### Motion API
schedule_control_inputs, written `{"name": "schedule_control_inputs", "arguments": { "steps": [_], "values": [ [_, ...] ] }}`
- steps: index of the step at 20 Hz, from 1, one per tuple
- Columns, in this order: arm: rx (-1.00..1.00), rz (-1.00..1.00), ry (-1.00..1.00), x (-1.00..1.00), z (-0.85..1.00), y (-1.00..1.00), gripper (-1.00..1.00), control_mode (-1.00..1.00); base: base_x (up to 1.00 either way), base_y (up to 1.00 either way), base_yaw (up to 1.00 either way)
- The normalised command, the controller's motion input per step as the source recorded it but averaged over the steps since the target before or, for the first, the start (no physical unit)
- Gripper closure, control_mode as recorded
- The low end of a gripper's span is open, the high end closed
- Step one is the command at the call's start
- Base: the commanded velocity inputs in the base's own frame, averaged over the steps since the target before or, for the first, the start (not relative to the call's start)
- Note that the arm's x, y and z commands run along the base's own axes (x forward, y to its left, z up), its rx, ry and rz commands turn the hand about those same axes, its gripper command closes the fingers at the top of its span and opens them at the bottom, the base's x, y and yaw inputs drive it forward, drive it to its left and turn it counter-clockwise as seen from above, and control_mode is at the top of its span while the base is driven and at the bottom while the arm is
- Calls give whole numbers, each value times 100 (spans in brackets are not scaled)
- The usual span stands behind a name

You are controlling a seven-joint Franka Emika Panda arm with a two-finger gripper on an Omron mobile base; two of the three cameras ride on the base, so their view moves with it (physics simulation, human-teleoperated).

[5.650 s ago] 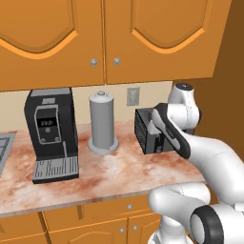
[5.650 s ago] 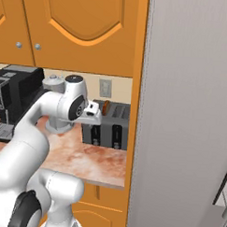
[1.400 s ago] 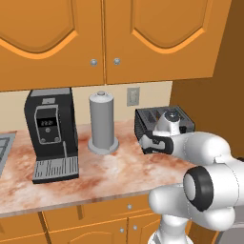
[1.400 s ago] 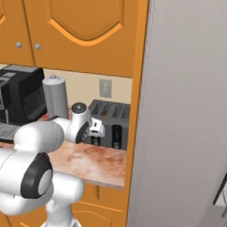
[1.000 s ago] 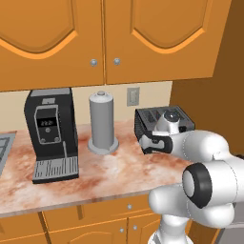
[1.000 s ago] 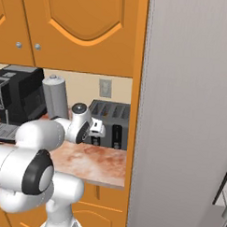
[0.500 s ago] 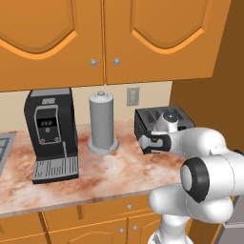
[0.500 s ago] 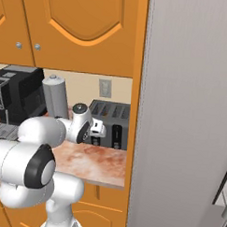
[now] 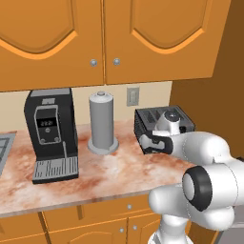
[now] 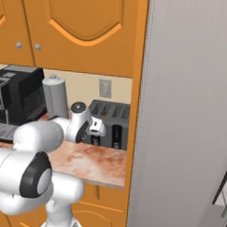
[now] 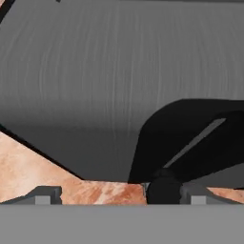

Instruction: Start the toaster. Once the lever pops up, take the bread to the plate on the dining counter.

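Left base view: the toaster (image 9: 161,127) sits at the right end of the marbled tabletop (image 9: 95,167), tucked up against the orange side panel on its right, so there's no room on that side. The claw (image 9: 151,141) is down at the toaster's near end, right against its front face with the levers. Left of that there's a stretch of bare marble, then the grey paper towel holder (image 9: 102,123), then the coffee machine (image 9: 50,133) further left. The front edge of the tabletop runs just below the arm, and the wall cabinets (image 9: 105,38) hang overhead with decent clearance.

Right base view: the toaster (image 10: 111,121) shows its grey front face with the four slots on top, jammed next to the big grey panel (image 10: 185,114) on the right. The claw (image 10: 95,134) is at the front face on its left part, touching or nearly touching. Open marble lies in front.

Hand view: it's super close to the grey face of the toaster (image 11: 95,81), with a strip of marble below. The claw's fingertips (image 11: 164,187) are spread wide, the toaster's dark lever knob between them. I can't make out any bread.
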Motion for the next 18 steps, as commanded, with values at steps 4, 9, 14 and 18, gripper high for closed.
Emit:
{"name": "schedule_control_inputs", "arguments": {
  "steps": [4, 9, 14, 18],
  "values": [
    [0, 0, -4, -28, 24, 0, -100, -100, 0, 0, 0],
    [0, 0, -1, -14, 25, 0, -100, -100, 0, 0, 0],
    [2, 0, 0, 0, 34, 0, -100, -100, 0, 0, 0],
    [4, 0, -7, 0, 42, 0, -100, -100, 0, 0, 0]
  ]
}}
